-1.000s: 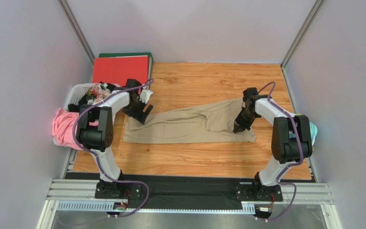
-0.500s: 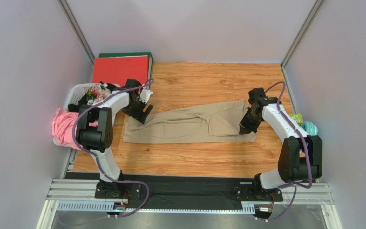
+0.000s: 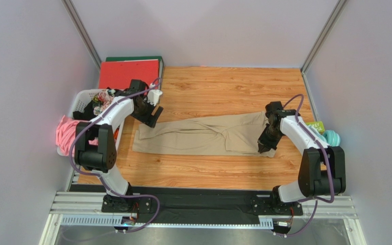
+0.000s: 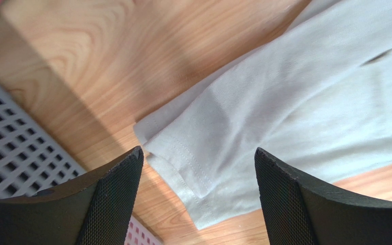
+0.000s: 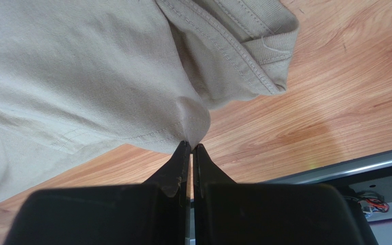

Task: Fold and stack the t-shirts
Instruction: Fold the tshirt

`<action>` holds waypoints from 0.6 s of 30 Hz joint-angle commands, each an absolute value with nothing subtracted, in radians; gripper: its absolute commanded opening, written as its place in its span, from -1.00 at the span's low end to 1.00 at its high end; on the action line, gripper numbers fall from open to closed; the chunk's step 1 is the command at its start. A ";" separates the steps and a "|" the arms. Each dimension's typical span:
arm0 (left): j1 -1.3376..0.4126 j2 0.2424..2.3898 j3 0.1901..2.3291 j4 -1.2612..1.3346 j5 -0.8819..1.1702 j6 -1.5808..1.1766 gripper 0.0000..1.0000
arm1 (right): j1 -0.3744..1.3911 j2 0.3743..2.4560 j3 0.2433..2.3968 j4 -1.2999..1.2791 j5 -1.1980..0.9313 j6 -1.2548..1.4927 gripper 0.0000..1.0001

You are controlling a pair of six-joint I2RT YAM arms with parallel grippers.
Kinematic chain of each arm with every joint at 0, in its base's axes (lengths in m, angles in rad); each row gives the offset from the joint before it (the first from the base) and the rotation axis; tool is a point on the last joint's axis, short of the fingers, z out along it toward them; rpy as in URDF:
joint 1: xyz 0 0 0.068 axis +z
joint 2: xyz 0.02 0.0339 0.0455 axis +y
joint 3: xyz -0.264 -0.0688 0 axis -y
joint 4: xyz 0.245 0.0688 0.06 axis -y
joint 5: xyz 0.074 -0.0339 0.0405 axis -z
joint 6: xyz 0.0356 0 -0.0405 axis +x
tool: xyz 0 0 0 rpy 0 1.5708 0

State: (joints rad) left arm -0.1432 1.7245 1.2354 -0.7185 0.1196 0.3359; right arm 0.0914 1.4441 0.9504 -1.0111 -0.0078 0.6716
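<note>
Bright, even light from above. In the left wrist view a soft shadow crosses the table (image 4: 93,115) toward ten o'clock (its edges diffuse).

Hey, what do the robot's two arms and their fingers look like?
The left arm and right arm match: white links with bulky black joints. A purple cable loops along each. The fingers are black wedges; the left ones show a fine mesh texture.

The right end effector (image 5: 191,148) hides a pinched fold of t-shirt (image 5: 80,76).
</note>
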 commanded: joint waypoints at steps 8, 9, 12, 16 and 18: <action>-0.140 1.770 1.276 -0.689 0.109 0.318 0.71 | 0.097 1.451 0.945 -0.986 0.015 0.649 -0.99; -0.138 1.781 1.266 -0.683 0.101 0.321 0.71 | 0.097 1.451 0.943 -0.983 0.015 0.649 -0.99; -0.127 1.819 1.256 -0.663 0.087 0.321 0.70 | 0.097 1.457 0.939 -0.980 0.014 0.646 -0.87; -0.114 1.824 1.261 -0.672 0.109 0.313 0.68 | 0.095 1.465 0.956 -0.995 0.020 0.638 -0.46; -0.114 1.798 1.258 -0.681 0.123 0.313 0.67 | 0.095 1.465 1.017 -1.029 0.028 0.640 -0.28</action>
State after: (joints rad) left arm -0.1223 1.8481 1.2526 -0.6899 0.1036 0.3298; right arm 0.0914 1.4570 0.9474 -1.0046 -0.0029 0.6506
